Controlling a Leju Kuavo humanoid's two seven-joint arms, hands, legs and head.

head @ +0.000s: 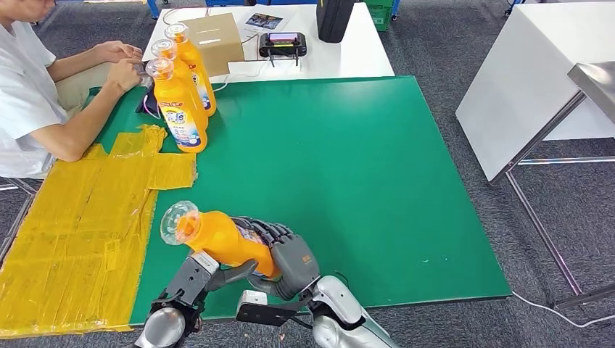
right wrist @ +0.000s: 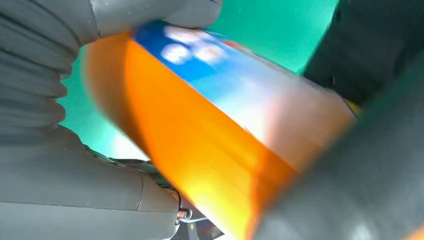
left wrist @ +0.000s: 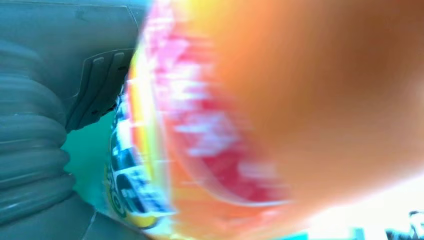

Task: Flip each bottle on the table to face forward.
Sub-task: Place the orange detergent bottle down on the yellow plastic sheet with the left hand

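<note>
An orange bottle (head: 217, 235) with a clear cap (head: 179, 220) is held tilted above the near edge of the green mat (head: 348, 167), cap toward the left. My right hand (head: 286, 254) wraps around its body from the right. My left hand (head: 199, 275) holds it from below, thumb stretched under the body. The left wrist view has the bottle's label (left wrist: 200, 135) blurred and very close beside the left hand (left wrist: 95, 85). The right wrist view has the bottle (right wrist: 200, 135) between the right hand's thumb (right wrist: 155, 12) and fingers (right wrist: 360, 180). Three more orange bottles (head: 178, 109) stand upright in a row at the far left.
A person (head: 36, 94) sits at the left edge, hands resting near the standing bottles. Yellow tape (head: 80, 217) covers the mat's left side. Behind the mat a white table (head: 362, 51) carries a cardboard box (head: 214, 40), a controller (head: 284, 43) and a black case (head: 333, 18). Another white table (head: 537, 80) stands at right.
</note>
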